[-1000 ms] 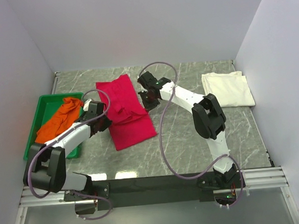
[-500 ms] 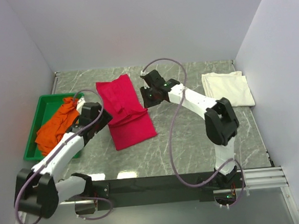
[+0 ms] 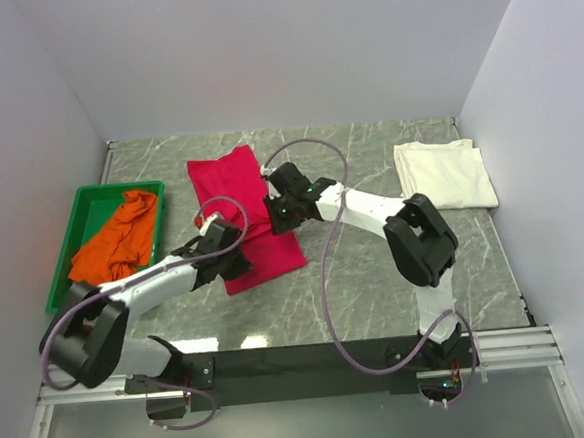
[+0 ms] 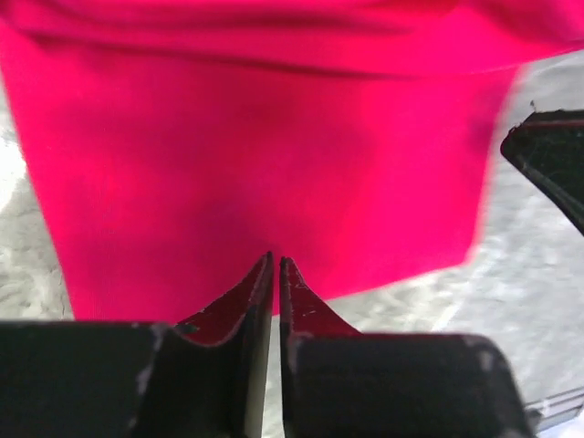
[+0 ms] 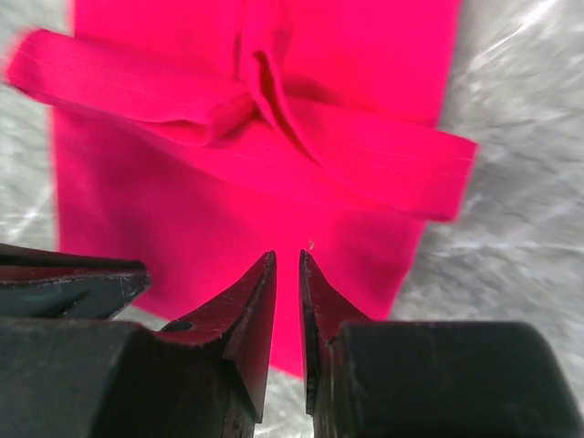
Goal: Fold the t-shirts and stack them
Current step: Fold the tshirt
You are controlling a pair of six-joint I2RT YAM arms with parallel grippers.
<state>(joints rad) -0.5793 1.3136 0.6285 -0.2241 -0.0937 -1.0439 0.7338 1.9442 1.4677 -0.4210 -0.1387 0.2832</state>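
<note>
Crimson t-shirt is lying partly folded mid-table, with a folded band crossing it. Left gripper is sitting at its near-left edge with only a slit between the fingers; can't tell if cloth is pinched. Right gripper is hovering over its right side, parted a crack and gripping nothing visible. Cream t-shirt is lying far right, and orange t-shirt is sitting in green bin.

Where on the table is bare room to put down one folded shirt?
Bare table lies near the right edge, in front of the cream t-shirt and right of the right arm. Crowded: around the red t-shirt and the green bin.
</note>
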